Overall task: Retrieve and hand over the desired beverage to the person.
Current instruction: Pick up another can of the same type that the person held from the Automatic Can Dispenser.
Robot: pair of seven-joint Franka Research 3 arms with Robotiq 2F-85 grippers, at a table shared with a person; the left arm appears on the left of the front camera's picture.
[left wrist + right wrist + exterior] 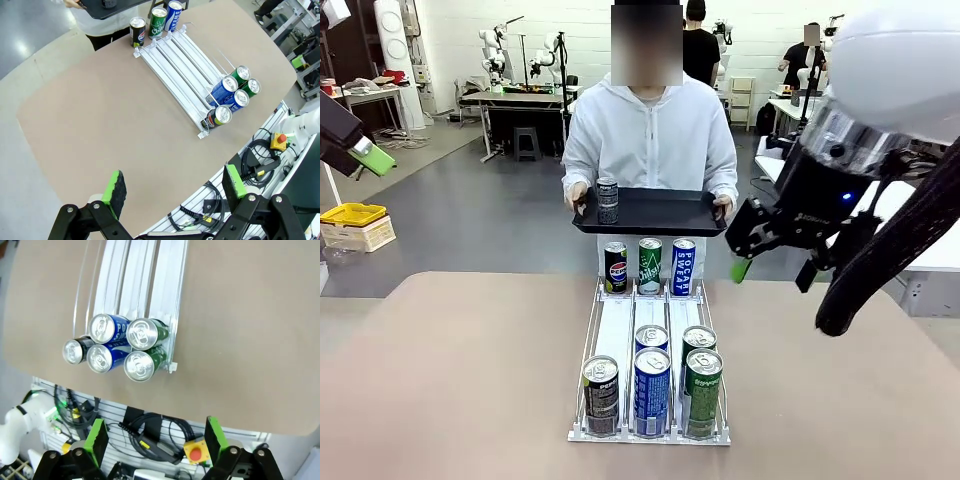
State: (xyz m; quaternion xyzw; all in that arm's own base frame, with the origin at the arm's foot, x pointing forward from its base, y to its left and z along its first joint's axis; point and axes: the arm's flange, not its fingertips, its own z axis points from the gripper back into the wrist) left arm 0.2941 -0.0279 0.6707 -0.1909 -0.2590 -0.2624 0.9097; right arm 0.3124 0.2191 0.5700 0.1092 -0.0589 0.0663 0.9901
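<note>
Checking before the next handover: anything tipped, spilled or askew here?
Nothing stands out. The five metal drink cans at the near end of the white three-lane rack stand upright, as do the three cans past its far end and the dark can on the person's black tray. No spill shows.

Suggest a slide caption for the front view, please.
Person holding a black tray with one can, behind a rack of beverage cans; open right gripper hovers at right.

A robotics lab: an open hall with grey floor (470, 215), white walls (590, 30) and cluttered workbenches (515, 98), a stool (527, 143) beside one; bundled cables (150, 435) and a red emergency-stop button (196, 454) sit just below the tabletop's (240, 340) near edge
</note>
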